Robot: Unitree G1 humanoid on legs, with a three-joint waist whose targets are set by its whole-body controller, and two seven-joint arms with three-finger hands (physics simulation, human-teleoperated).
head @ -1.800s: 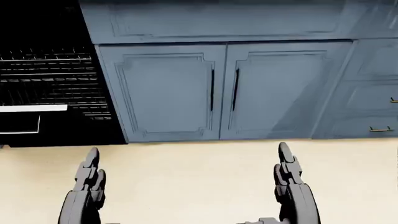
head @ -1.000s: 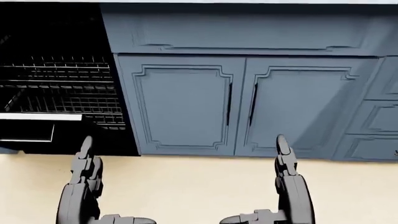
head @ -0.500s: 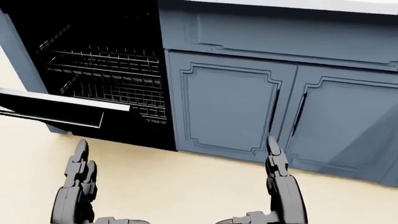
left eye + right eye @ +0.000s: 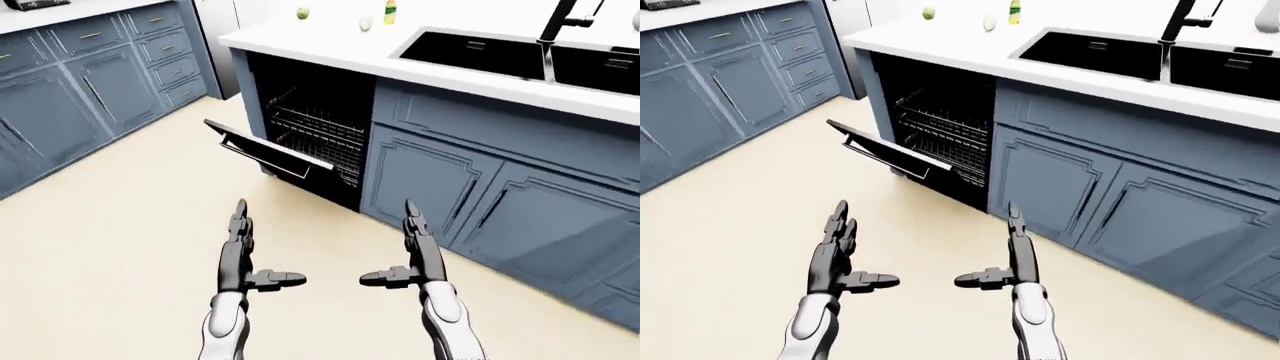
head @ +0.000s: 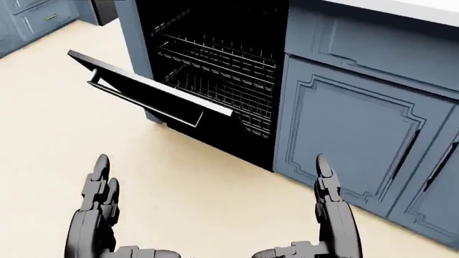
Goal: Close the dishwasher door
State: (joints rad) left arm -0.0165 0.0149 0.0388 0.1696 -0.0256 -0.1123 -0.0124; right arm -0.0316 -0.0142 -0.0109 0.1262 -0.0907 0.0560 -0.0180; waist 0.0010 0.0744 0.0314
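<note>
The dishwasher door [image 4: 268,152] hangs partly open, tilted out over the floor [image 4: 120,225] below the left end of the countertop [image 4: 330,46], with wire racks [image 4: 318,133] visible behind it. The left robot hand [image 4: 240,259] and right robot hand [image 4: 415,255] hover above the floor, fingers spread, holding nothing.

No legible text or labels anywhere.

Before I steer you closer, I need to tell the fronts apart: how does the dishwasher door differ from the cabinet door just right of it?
The dishwasher door hangs open, tilted outward and down; the cabinet door is shut and upright. The dishwasher door is black with a long bar handle; the cabinet door is blue with a raised panel frame. Both sit under the same white countertop.
</note>
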